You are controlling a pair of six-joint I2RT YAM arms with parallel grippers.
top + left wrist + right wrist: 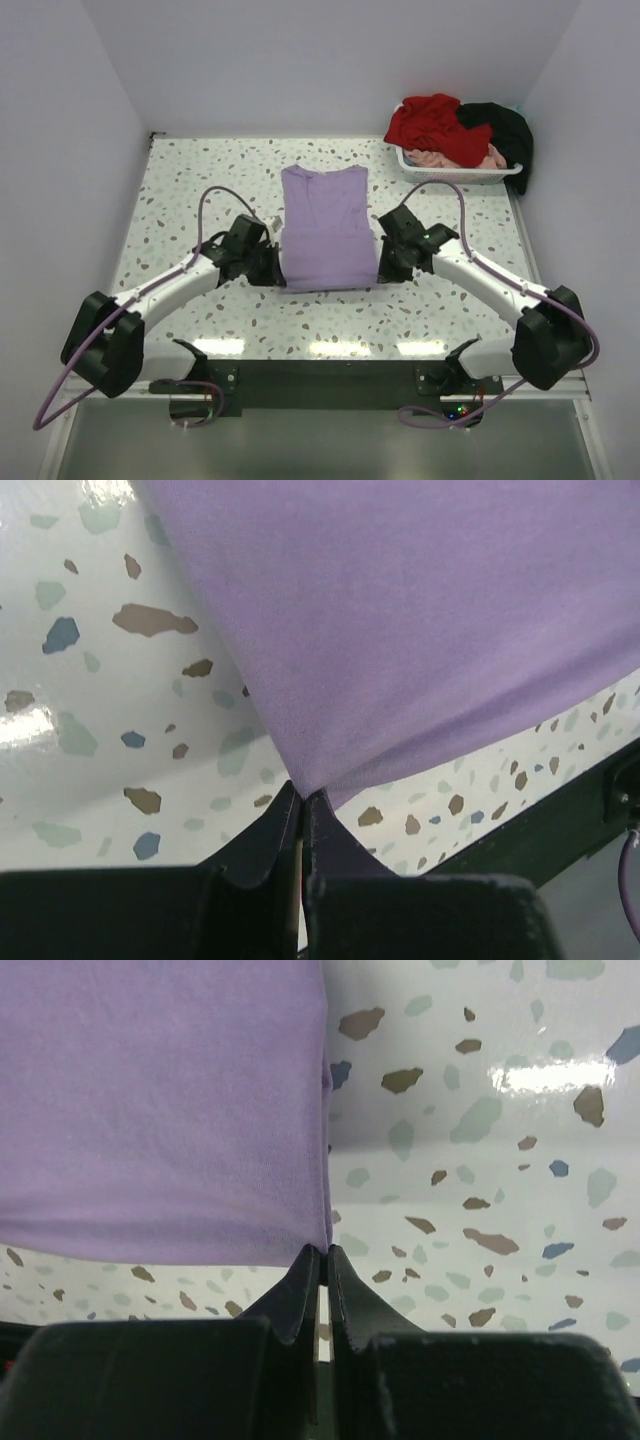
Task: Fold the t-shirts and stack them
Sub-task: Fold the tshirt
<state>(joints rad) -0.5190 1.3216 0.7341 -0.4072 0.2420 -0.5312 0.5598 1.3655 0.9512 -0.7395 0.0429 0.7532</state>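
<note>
The lavender t-shirt (325, 228) is at the middle of the table (190, 180), its near edge held up and its far part lying on the table. It is light, limp cloth that would likely sag and bunch unless taken by its corners. The left gripper (302, 798) pinches the near left corner, fingers pressed together on the fabric, and the right gripper (322, 1256) pinches the near right corner the same way. Both arms reach low and inward, one from each side. A red t-shirt (432, 122) and a black t-shirt (508, 132) sit in the tray (460, 177) at the far right.

overhead view, 2 close wrist views, shared shirt (325, 228)
</note>
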